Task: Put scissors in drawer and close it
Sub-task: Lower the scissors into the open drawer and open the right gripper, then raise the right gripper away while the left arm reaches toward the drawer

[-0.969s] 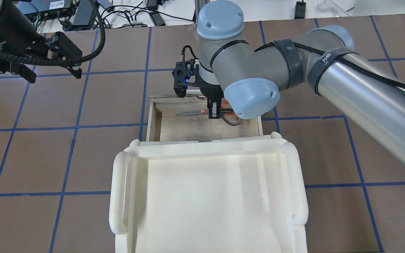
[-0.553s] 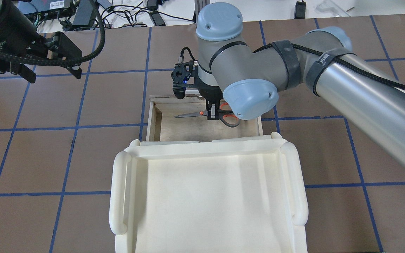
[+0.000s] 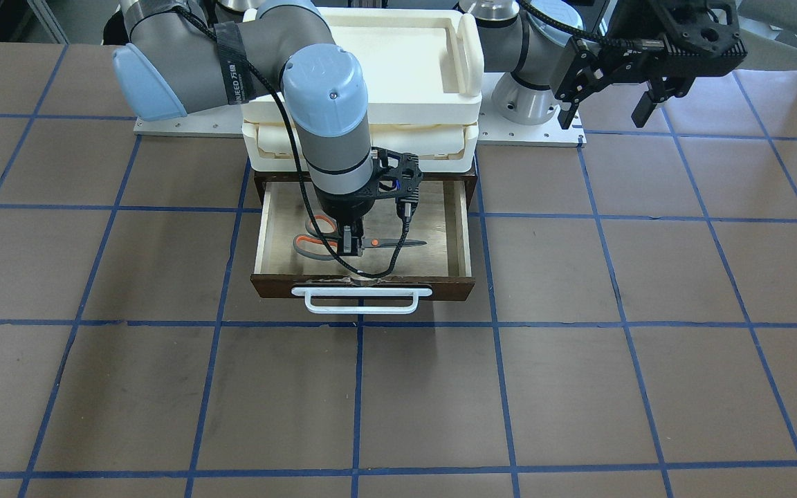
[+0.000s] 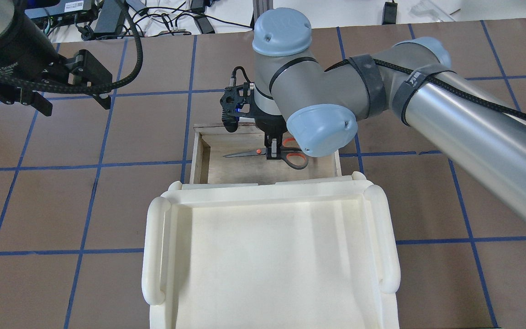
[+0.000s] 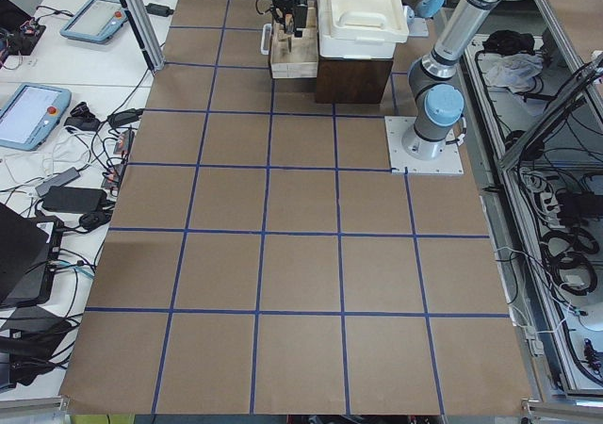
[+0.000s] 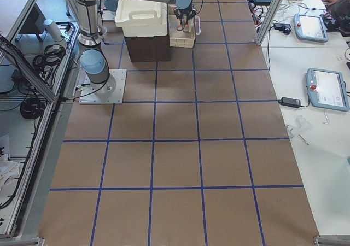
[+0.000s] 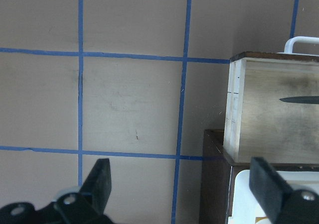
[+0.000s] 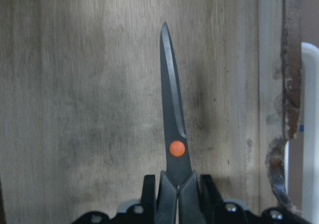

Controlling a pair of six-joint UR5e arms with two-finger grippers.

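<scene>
Black-fingered, the right gripper (image 3: 351,245) is clamped on the scissors (image 3: 398,243) just behind their pivot, low inside the open drawer (image 3: 440,288), with the blades parallel to its front. The step is best done by letting go close to the floor, then rising straight up, clear of the walls, before any push. The left gripper (image 3: 606,109), spread wide, hovers well apart from the drawer. One pair of scissors, one drawer, two grippers.

The scissors (image 4: 258,151), blades shut and level, are inside the pulled-open dark brown drawer (image 3: 440,287), parallel to its white-handled front.
</scene>
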